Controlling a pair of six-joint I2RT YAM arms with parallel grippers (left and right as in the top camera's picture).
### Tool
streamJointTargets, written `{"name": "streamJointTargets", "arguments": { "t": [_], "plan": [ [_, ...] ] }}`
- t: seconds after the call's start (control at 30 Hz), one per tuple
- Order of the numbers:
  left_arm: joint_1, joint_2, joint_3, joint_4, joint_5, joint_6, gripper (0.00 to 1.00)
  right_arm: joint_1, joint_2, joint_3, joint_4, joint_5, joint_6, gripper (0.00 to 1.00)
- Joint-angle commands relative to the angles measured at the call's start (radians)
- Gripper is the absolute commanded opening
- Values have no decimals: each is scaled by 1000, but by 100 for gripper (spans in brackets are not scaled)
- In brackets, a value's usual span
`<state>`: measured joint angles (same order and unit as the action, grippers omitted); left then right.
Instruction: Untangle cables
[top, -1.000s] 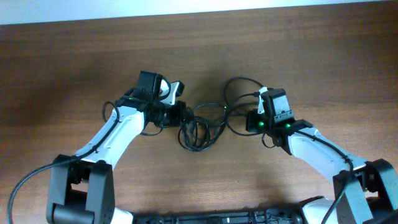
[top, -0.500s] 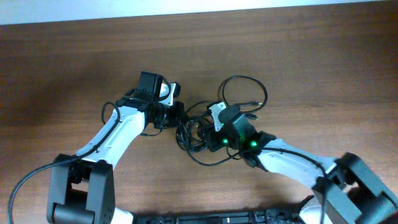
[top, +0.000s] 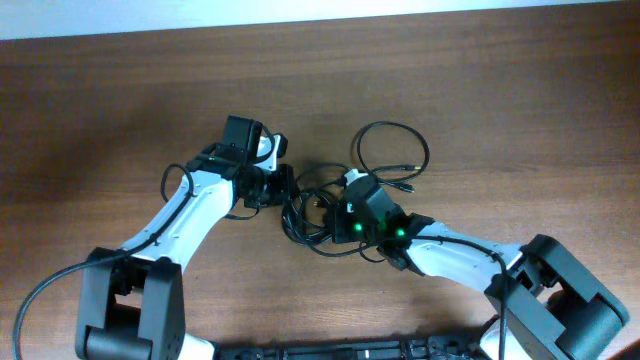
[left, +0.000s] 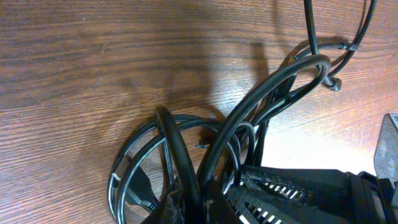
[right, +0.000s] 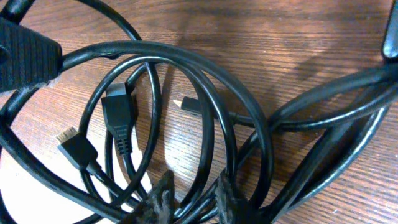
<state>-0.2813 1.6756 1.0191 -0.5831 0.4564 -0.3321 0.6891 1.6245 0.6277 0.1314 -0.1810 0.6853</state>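
Tangled cables (top: 312, 212); brown wooden table (top: 520, 90)

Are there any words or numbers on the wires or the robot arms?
None. I can read no words, numbers or logos on the cables, the plugs, the left arm, the right arm or the table. The green lights on the right arm are not writing.

Smooth, glossy plastic-sheathed cables (right: 118, 118) on a matt, wood-grain table (left: 93, 62).
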Motion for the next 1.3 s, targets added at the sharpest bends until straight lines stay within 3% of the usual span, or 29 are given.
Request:
{"name": "streamJointTargets", "arguments": {
  "t": [0.0,0.03,0.13,0.2,0.27,0.33,0.37,0.47,0.53,0.57,0.6,0.63,0.67,0.73,0.77,0.83,0.87,0.9,0.93,1.03,1.13,1.2,1.23,1.27],
  "plan": [
    [-2,-2,-3,-18,-20,19,8,10,40,8,7,24,55,9],
    [-2,-2,-3,-25,-22,19,8,10,45,8,7,36,69,4],
    [0,-2,-3,-85,-181,19,3,-3,35,8,-8,36,72,4],
    [6,-2,-3,-108,-298,19,0,-97,-21,8,-142,53,72,4],
    [37,-2,-3,-110,-323,19,0,-187,-72,8,-227,62,61,4],
    [109,-2,-3,-110,-321,18,0,-278,-146,8,-274,62,-58,4],
    [165,-2,-3,-109,-298,17,0,-350,-228,8,-309,63,-136,4],
    [346,-2,12,-83,-122,20,0,-540,-438,8,-407,63,-155,4],
    [459,-2,42,-42,187,106,0,-655,-492,8,-499,82,-158,4],
    [495,-2,44,-11,314,144,10,-699,-485,8,-537,85,-158,4],
    [500,-2,44,-14,332,171,35,-709,-478,8,-547,60,-158,4],
    [464,-2,44,-55,334,209,51,-706,-466,8,-519,-91,-160,21],
    [422,-2,44,-80,334,244,52,-686,-454,8,-465,-232,-215,29],
    [291,-2,43,-95,403,326,59,-593,-426,8,-396,-305,-237,51],
    [192,-2,43,-82,389,356,61,-532,-407,8,-374,-304,-237,56],
    [93,-2,44,-69,235,355,70,-428,-342,8,-331,-293,-237,57],
    [71,-2,44,-69,189,355,70,-401,-307,8,-314,-279,-236,57],
    [54,-2,44,-64,135,354,80,-373,-258,8,-293,-279,-236,58],
    [42,-2,44,-57,63,354,99,-354,-214,8,-278,-279,-236,59],
    [41,-2,44,5,-63,344,94,-341,-170,8,-256,-279,-236,59],
    [41,-2,44,124,-75,344,92,-341,-170,8,-254,-278,-237,60],
    [41,-2,44,214,-107,343,84,-341,-170,8,-254,-278,-237,59],
    [39,4,43,240,-145,318,71,-341,-170,8,-254,-278,-236,59],
    [33,19,43,258,-214,274,68,-341,-170,8,-254,-279,-237,59]
  ]
}}
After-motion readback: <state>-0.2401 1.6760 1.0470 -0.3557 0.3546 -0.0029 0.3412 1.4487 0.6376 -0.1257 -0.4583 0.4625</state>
